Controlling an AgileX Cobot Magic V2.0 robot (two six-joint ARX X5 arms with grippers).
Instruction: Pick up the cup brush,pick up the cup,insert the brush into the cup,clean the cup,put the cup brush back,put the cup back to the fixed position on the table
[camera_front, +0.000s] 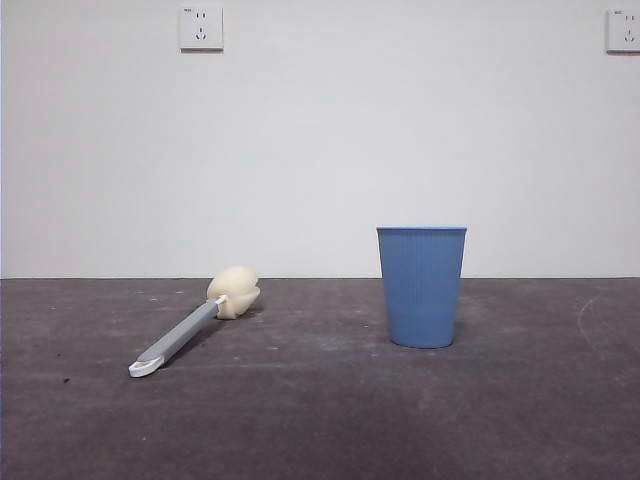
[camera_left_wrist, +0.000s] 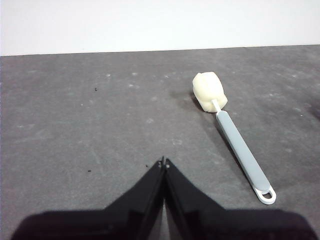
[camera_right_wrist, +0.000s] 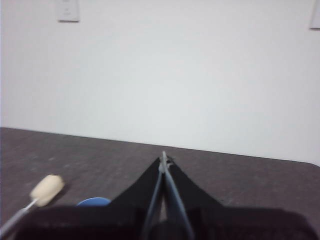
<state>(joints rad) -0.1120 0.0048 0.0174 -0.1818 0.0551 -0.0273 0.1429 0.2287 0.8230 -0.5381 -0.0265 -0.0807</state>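
The cup brush (camera_front: 190, 327) lies flat on the table (camera_front: 320, 420) at the left, its cream sponge head toward the wall and its white looped end toward the front. The blue ribbed cup (camera_front: 421, 286) stands upright at the right of centre. My left gripper (camera_left_wrist: 164, 162) is shut and empty, above the table beside the brush (camera_left_wrist: 235, 135). My right gripper (camera_right_wrist: 164, 159) is shut and empty, raised above the table; only the cup's rim (camera_right_wrist: 93, 201) shows past it, with the brush head (camera_right_wrist: 46, 190) further off. Neither gripper shows in the front view.
A white wall stands behind the table's far edge, with a socket (camera_front: 200, 28) at the upper left and another (camera_front: 622, 30) at the upper right. The table (camera_left_wrist: 90, 125) has faint pale scuffs.
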